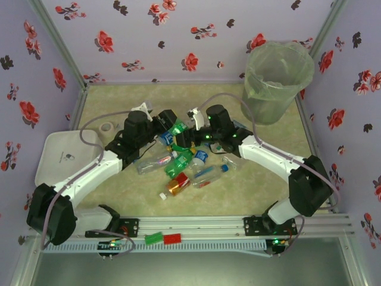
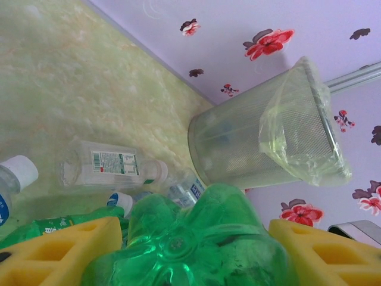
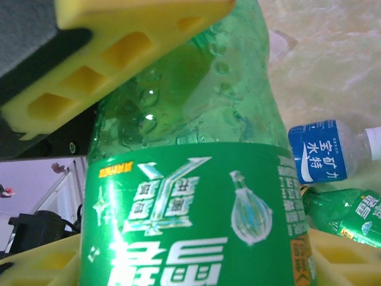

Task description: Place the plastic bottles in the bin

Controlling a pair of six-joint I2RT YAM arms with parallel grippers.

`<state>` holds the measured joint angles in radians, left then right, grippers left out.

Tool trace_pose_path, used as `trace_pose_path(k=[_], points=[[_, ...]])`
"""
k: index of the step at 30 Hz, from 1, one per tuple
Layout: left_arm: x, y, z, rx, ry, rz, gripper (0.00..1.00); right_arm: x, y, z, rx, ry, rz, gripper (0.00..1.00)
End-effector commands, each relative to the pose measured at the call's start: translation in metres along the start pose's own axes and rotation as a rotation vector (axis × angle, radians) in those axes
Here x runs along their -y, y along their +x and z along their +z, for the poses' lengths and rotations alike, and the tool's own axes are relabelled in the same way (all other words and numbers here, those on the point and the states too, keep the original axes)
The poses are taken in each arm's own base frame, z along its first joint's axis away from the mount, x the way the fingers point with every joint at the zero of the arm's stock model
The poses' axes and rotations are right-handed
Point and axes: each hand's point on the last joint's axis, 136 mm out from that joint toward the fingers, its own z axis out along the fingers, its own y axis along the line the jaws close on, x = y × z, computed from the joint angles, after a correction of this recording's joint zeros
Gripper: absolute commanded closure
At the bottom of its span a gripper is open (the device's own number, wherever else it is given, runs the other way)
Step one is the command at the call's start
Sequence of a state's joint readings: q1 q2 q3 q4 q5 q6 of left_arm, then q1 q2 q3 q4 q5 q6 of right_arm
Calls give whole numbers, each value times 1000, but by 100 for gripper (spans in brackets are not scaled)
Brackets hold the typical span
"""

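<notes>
Foreground: Loose plastic bottles [image 1: 199, 173], clear, green and one amber, lie heaped on your pale green mottled worktop [image 1: 256, 185], just beyond the arm bases.
Left gripper [image 2: 190, 253]: Your yellow fingers [image 2: 53, 250] stand wide apart, clamped on a green plastic bottle seen base-on [image 2: 184, 238]. Its long axis points away from the wrist.
Right gripper [image 3: 190, 149]: Beside the left one over the heap, its yellow fingers [image 3: 137, 36] are pressed against the same green plastic bottle with a green label [image 3: 184, 220]. How its axis sits in the grip is hard to tell.
Background: The tall translucent grey-green bin lined with a clear bag [image 1: 268, 104] stands upright at the far right corner, well apart from both grippers.
What the move turns on: The bin lies beyond and to the right of the one bottle between both grippers, and your right arm is the nearer one.
</notes>
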<state>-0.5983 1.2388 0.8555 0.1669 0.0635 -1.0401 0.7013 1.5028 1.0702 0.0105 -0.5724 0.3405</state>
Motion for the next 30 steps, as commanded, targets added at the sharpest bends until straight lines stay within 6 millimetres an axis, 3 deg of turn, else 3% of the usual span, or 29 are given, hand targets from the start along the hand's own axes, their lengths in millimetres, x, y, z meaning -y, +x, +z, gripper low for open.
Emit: trace_pose_path(k=[1, 6, 13, 18, 24, 30], points=[[7, 7, -1, -28, 39, 29, 36, 6, -14, 1, 48, 35, -18, 41], [-1, -2, -5, -18, -3, 51, 0, 15, -12, 2, 52, 73, -3, 48], [-18, -27, -13, 30, -59, 64, 0, 33, -7, -12, 79, 204, 20, 48], [-29, -22, -11, 14, -79, 77, 0, 54, 1, -34, 78, 364, 35, 50], [-49, -7, 0, -31, -109, 77, 0, 70, -7, -81, 134, 539, 43, 51], [-61, -1, 23, -71, -115, 127, 0, 75, -49, -153, 310, 672, 49, 52]])
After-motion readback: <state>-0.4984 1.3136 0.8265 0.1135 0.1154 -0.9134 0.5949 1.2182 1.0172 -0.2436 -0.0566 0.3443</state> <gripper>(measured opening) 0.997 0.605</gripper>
